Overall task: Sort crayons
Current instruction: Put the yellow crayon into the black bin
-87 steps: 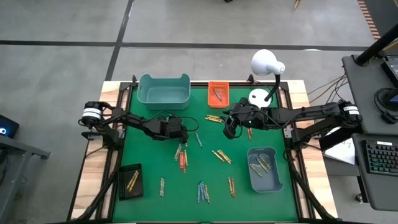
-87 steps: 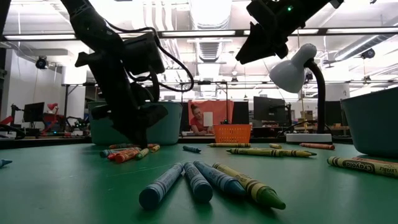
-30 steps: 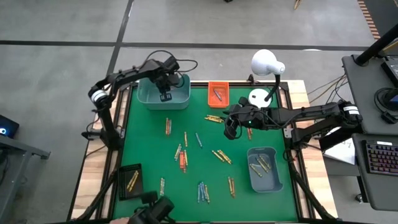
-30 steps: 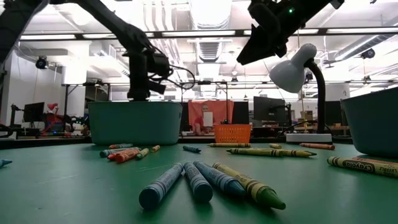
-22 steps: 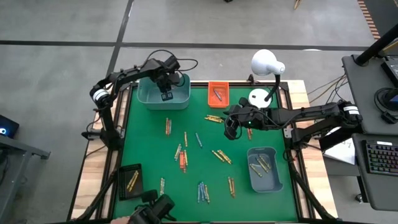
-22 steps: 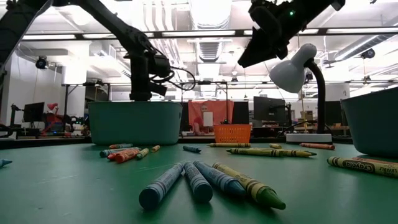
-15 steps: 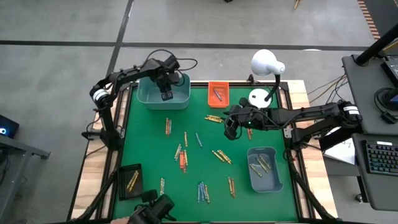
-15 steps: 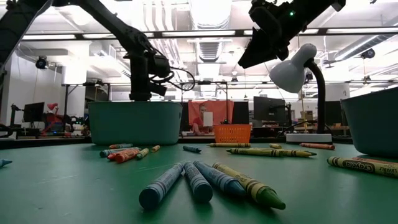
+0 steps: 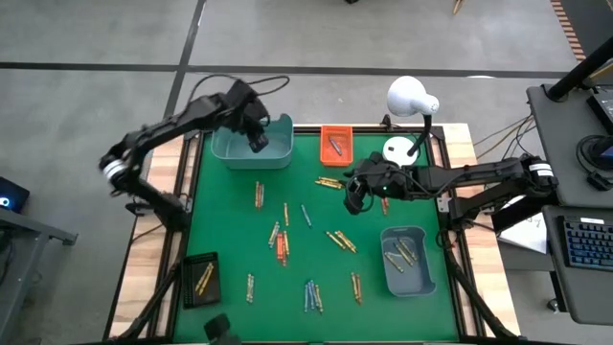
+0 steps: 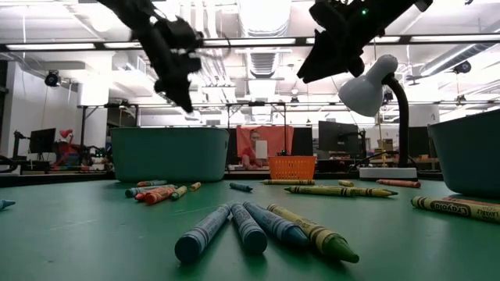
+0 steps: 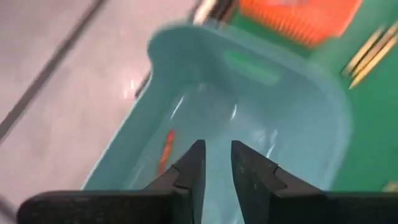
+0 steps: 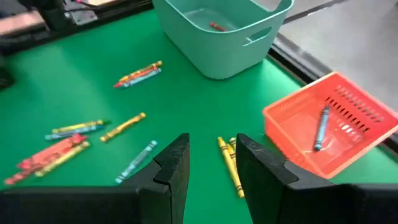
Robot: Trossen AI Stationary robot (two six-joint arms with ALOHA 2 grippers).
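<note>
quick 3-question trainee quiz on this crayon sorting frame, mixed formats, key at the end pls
1. True or false: the orange slotted plastic tray holds one blue-grey crayon.
2. Multiple choice: the left gripper hangs over
A) the small black tray
B) the large teal plastic bin at the far edge of the green mat
C) the white desk lamp
3. Fill in: the single thin crayon lying in that large teal bin is ____ in colour.

Key: 1 true. 2 B. 3 orange-red. The right gripper waits with empty, open jaws above the mat near the orange tray.
</note>
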